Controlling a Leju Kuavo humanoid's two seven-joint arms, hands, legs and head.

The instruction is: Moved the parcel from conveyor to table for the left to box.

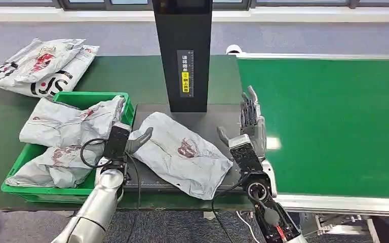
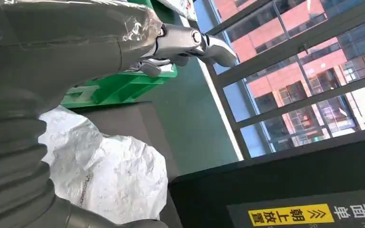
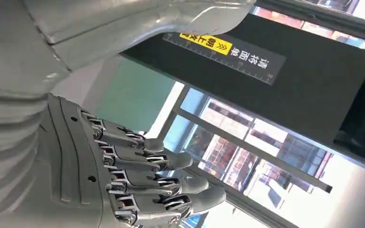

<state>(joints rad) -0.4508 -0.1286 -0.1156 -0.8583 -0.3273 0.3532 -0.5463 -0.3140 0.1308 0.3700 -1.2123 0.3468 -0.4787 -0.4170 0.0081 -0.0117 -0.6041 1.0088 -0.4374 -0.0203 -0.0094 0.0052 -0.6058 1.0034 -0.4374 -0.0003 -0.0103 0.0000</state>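
A crumpled grey parcel with a dark red print lies flat on the dark table, in front of the black scanner column. My left hand is at the parcel's left edge with its thumb stretched over the wrapping and nothing gripped. In the left wrist view its fingers reach out past the green box's edge. My right hand stands just right of the parcel, by the conveyor's edge, with nothing in it. Its fingers are straight and apart.
A green box at the left holds several grey parcels. More parcels lie at the far left of the table. The black scanner column rises behind the parcel. The green conveyor belt runs along the right.
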